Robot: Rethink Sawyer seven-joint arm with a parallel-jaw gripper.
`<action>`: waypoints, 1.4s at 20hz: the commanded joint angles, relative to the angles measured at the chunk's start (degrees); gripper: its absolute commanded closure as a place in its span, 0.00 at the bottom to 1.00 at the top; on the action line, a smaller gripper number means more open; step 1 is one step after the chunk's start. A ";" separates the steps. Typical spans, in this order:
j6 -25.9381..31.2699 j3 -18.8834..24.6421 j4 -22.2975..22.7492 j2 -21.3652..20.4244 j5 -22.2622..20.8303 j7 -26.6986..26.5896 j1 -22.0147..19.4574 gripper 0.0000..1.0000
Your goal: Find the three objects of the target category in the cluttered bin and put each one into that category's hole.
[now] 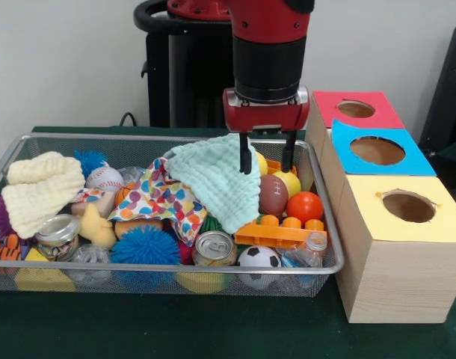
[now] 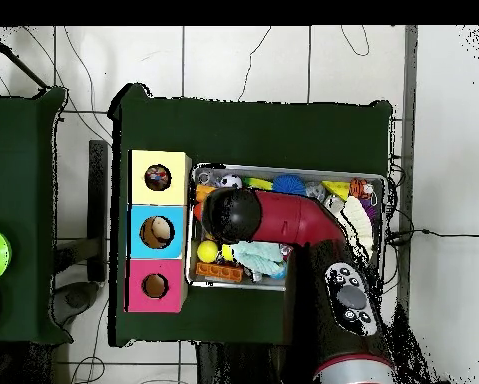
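The wire mesh bin [image 1: 329,262] is full of clutter. A white fabric piece with multicolour polka dots [image 1: 159,200] lies in its middle, partly under the mint waffle cloth [image 1: 217,179]. A second small patterned scrap [image 1: 88,196] peeks out by the baseball. My gripper [image 1: 266,158] hangs open just above the bin's far right part, holding nothing. One finger [image 1: 245,153] is at the mint cloth's edge, the other [image 1: 288,152] above the yellow ball. The yellow-topped box's hole [image 1: 409,206] is right of the bin. From overhead the arm [image 2: 273,217] hides the gripper; the yellow hole [image 2: 157,178] shows something colourful inside.
Blue-topped [image 1: 377,150] and red-topped [image 1: 356,109] holes lie behind the yellow one. The bin also holds a cream waffle cloth [image 1: 39,191], a baseball [image 1: 104,178], a blue spiky ball [image 1: 144,247], a can [image 1: 214,247], a soccer ball [image 1: 259,259], an orange ball [image 1: 305,206] and a brown football [image 1: 273,194].
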 commanded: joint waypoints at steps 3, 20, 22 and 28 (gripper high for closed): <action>3.34 -1.61 -6.17 0.02 -0.84 7.24 0.62 0.00; -0.68 -12.25 -6.55 8.80 -10.92 7.22 3.08 0.00; -2.79 -12.51 -6.34 9.68 -11.23 7.84 2.99 0.00; -4.84 -13.35 -4.95 11.24 -10.96 8.59 2.73 0.00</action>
